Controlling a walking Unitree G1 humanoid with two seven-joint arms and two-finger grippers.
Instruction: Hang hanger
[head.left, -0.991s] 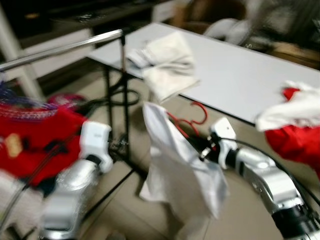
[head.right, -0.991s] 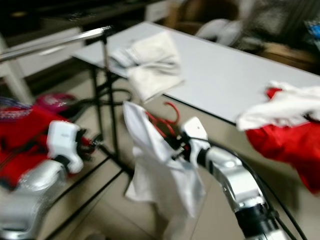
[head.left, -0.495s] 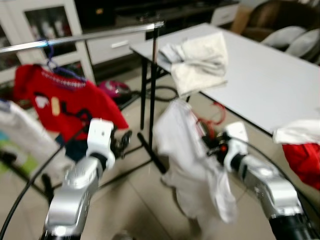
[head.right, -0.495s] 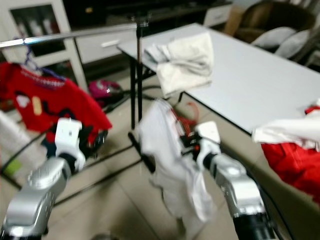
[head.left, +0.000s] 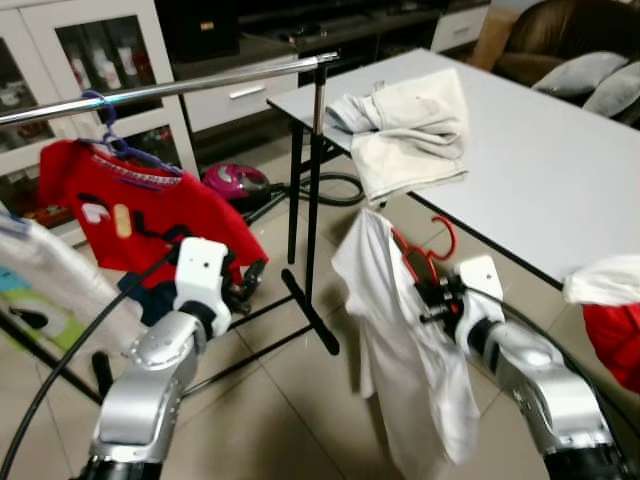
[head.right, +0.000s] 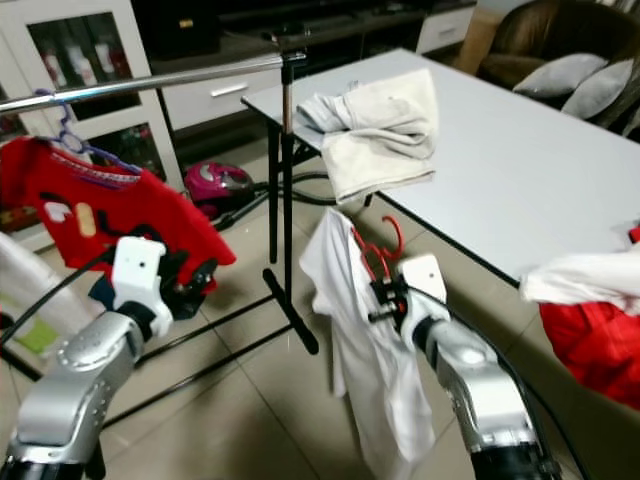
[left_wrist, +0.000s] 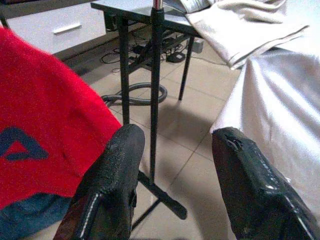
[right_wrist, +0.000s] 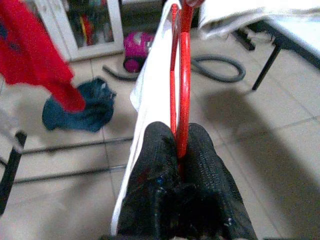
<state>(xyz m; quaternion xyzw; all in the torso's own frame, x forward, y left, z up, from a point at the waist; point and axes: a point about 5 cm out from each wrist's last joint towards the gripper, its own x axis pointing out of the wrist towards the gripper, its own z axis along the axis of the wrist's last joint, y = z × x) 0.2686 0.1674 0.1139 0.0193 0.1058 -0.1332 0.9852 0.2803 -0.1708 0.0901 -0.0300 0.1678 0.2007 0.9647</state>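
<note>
You are on a tiled living-room floor with a white desk (head.left: 560, 170) to your right and a garment rack ahead on your left. Start at your right claw (right_wrist: 176, 150): its two black fingers are pinched tight on the red hanger (head.left: 425, 245), which carries a white shirt (head.left: 410, 370) draped down toward the floor. From that grip the hanger's hook rises up and away, toward the desk edge, and its flat plane runs straight along the fingers. The rail (head.left: 200, 85) you want lies up and to the left of the claw, well apart, its long axis running left to right across your view and ending at the black upright post (head.left: 312, 180). So the carrying arm must lift and cross leftward, probably turning the hook to face the rail. Your left claw (left_wrist: 175, 180) is nearer the rail, spread wide and empty, just beside the red shirt (head.left: 130, 210) already hanging there.
</note>
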